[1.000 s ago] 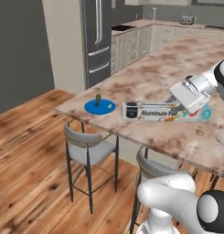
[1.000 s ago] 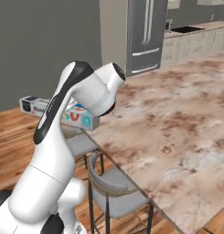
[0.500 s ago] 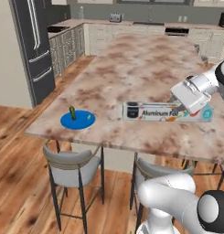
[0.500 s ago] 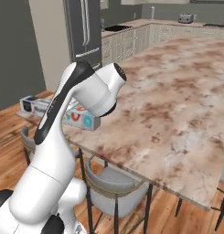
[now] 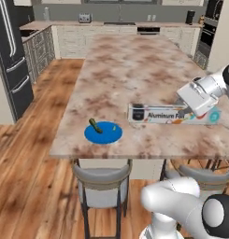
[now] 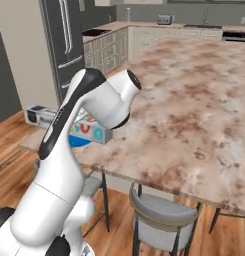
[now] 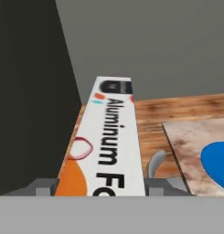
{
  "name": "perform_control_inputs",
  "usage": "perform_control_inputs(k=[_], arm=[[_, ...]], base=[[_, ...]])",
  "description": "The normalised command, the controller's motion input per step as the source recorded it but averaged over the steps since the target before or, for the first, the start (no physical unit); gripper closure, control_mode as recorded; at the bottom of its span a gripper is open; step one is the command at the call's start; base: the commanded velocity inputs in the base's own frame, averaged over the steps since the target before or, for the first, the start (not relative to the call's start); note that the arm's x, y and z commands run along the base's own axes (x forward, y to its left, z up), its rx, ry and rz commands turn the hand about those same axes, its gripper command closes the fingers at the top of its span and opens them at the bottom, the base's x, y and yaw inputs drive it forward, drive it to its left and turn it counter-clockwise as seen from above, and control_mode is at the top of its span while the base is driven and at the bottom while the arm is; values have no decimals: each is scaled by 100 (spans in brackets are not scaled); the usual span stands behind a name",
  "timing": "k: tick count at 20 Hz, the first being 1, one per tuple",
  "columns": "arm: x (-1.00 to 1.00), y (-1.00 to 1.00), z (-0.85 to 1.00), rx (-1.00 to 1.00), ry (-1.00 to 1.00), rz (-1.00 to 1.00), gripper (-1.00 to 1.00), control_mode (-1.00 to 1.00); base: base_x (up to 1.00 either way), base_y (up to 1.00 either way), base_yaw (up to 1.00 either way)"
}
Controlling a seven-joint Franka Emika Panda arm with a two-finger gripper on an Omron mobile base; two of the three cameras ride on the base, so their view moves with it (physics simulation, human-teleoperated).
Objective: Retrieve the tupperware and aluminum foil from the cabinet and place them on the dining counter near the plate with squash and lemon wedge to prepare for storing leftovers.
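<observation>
Kitchen view swung; aluminum foil unmoved

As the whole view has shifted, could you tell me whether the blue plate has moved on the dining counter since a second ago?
No. The plate still sits by the same corner of the dining counter; only the camera moved.

plate on dining counter, near front edge | aluminum foil right of plate, above counter, lengthwise along edge | stools under edge | fridge far left
</observation>
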Motion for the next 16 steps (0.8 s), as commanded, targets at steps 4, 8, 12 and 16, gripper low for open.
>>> perform_control_inputs(k=[4, 8, 12, 16], arm=[[0, 0, 0, 0, 0, 0, 100, 100], [0, 0, 0, 0, 0, 0, 100, 100], [0, 0, 0, 0, 0, 0, 100, 100], [20, -2, 0, 0, 0, -10, 100, -100]], base=[[42, 100, -7], [89, 67, -5], [100, 0, -22], [71, -8, -25]])
